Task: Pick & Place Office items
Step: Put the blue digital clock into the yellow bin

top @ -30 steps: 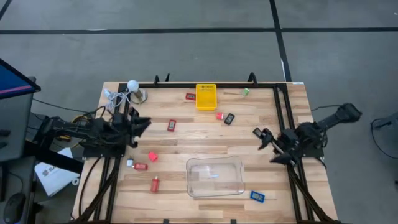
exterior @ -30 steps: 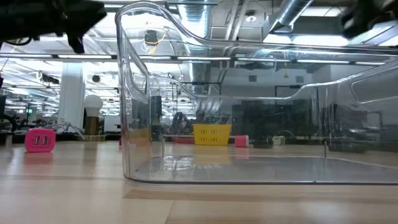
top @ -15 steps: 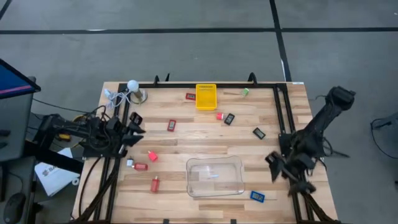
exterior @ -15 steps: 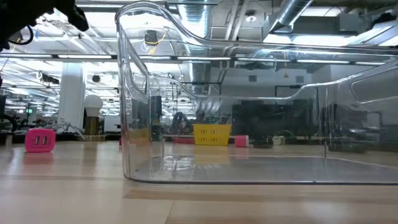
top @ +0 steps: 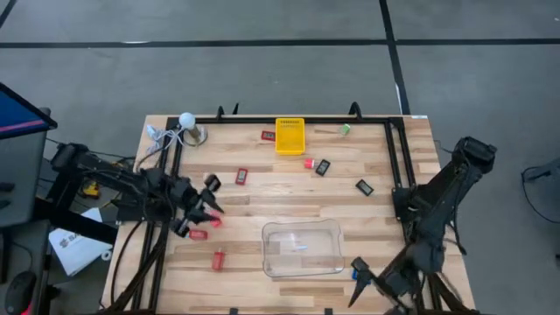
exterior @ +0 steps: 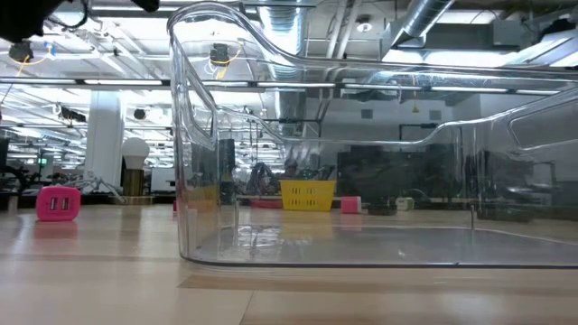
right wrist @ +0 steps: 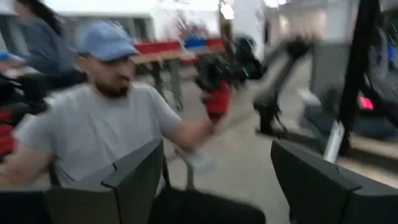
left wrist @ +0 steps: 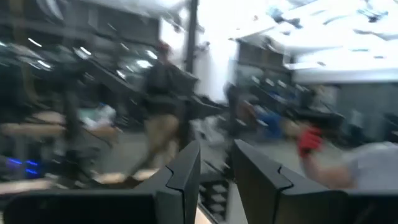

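My right gripper point(top: 366, 282), fingers wide apart and empty, has swung from the desk's point(top: 376, 219) right-hand middle down to its near edge, just beside the blue item point(top: 360, 275) by the clear tray point(top: 302, 248): I judge that my next pick. It lies flat, long axis roughly across the desk. My left gripper point(top: 207, 204), nearly closed, has moved over the red pieces point(top: 198, 234).

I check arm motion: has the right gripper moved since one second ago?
Yes. The right gripper went from beside the table's right rail to the front edge, near the clear tray.
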